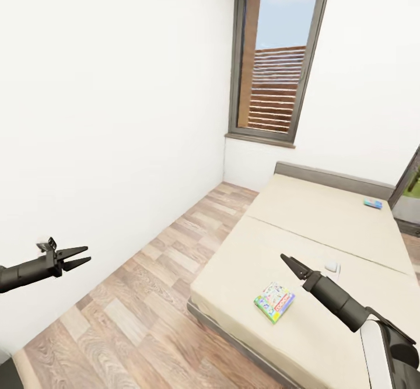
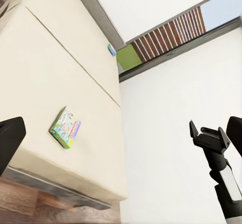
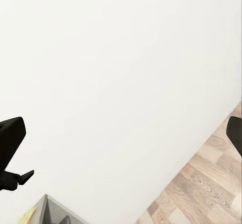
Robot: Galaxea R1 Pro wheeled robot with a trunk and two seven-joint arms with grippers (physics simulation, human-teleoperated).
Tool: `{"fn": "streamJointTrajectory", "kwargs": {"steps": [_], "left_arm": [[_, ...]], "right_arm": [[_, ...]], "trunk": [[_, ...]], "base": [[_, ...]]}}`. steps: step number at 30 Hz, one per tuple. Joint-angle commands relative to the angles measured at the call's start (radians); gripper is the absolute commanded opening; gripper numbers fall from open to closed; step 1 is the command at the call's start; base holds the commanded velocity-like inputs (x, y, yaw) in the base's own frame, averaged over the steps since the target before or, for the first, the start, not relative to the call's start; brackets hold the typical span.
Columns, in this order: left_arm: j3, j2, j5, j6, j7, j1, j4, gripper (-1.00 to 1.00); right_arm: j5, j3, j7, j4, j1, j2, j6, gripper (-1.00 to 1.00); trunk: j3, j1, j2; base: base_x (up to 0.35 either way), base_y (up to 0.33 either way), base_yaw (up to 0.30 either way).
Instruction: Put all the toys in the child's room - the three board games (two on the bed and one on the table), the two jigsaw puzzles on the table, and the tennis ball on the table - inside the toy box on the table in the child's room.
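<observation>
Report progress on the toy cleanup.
Nothing looks done: the yellow-green-red cartoon-printed board game box and the smaller blue game box lie on the cream mattress bed. The left claw is open and empty; the right claw hovers above the bed.

Board game (image 1: 275, 302) print too blurred; no legible text

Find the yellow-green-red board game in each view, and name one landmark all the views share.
Head view: the board game lies low, right of centre, on the bed near its front edge.
Left wrist view: the board game lies left of centre, on the bed.
Right wrist view: cannot tell; a yellowish speck at the bottom edge is too small to identify.
Shared landmark: the wood floor.
</observation>
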Motion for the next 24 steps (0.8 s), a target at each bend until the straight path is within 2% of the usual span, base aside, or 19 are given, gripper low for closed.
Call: {"fn": "streamJointTrajectory", "kwargs": {"steps": [1, 24], "left_arm": [[0.001, 0.0, -0.001, 0.011, -0.004, 0.0, 0.0, 1.0], [-0.001, -0.017, -0.001, 0.011, -0.004, 0.0, 0.0, 1.0]], "right_arm": [[-0.003, -0.002, 0.002, 0.0, -0.001, 0.001, 0.007, 1.0], [-0.002, -0.002, 0.001, 0.015, -0.001, 0.001, 0.006, 1.0]], "trunk": [[-0.002, 0.001, -0.002], [0.008, 0.001, -0.002]], "base": [[0.0, 0.0, -0.278], [0.0, 0.0, -0.278]]}}
